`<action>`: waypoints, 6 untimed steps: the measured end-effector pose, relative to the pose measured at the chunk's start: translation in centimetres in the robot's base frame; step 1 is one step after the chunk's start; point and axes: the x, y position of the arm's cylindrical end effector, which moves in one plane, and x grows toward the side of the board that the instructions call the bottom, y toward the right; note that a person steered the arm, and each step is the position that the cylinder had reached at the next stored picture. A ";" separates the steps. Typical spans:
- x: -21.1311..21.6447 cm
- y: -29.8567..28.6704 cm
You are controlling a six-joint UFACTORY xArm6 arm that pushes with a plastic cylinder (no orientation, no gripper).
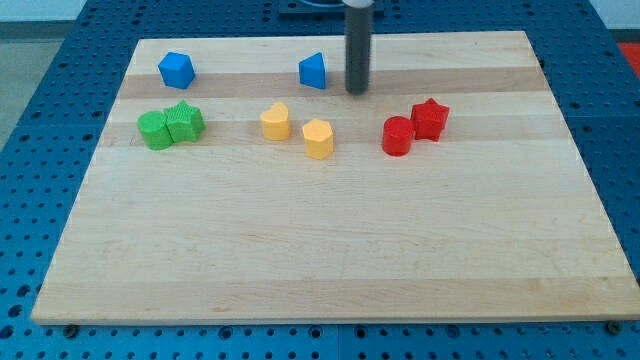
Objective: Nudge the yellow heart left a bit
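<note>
The yellow heart (276,121) lies on the wooden board (330,250), a little above its middle. A yellow hexagon block (318,139) sits just to its right and slightly lower, a small gap between them. My tip (356,92) is the lower end of the dark rod that comes down from the view's top. It stands up and to the right of the yellow heart, well apart from it, and just right of the blue triangular block (314,71).
A blue cube lies at the upper left. A green round block (154,130) and a green star (185,121) touch at the left. A red cylinder (397,136) and a red star (430,118) touch at the right.
</note>
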 end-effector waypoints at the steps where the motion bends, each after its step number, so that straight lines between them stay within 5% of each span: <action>1: 2.5 0.0; 4: 2.1 -10.1; 6: -0.5 -8.8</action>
